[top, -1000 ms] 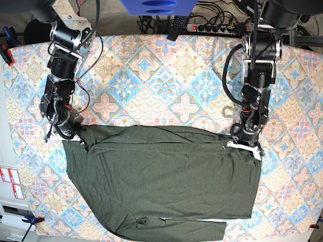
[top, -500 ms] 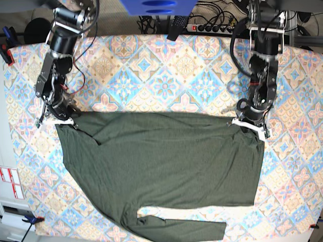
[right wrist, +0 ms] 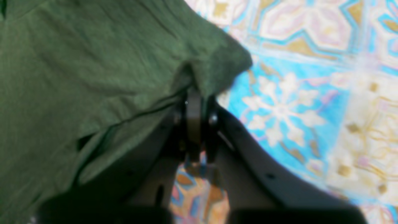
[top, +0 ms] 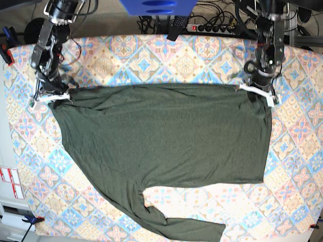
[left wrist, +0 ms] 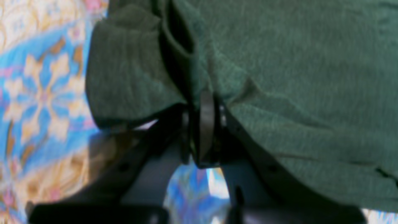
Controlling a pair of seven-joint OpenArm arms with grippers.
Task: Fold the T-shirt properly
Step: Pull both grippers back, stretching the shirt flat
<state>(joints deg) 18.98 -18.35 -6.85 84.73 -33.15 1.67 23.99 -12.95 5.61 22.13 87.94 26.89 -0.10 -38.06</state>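
The shirt (top: 161,146) is seen spread across the patterned table (top: 166,60), its far edge pulled into a nearly straight line between the two grippers. The far-left corner is pinched in the right gripper (top: 49,96), whose jaws are clamped on a bunched bit of cloth in its wrist view; the far-right corner is gripped the same way by the left gripper (top: 259,89), closed tight on the fabric. The body is laid mostly flat, with shallow creases near the left corner. One sleeve (top: 186,227) is trailed along the near edge of the table, and the other cannot be made out. No fold of the body is shown; by this evidence the spreading is nearly done, while the sleeves and every fold are judged to be left.
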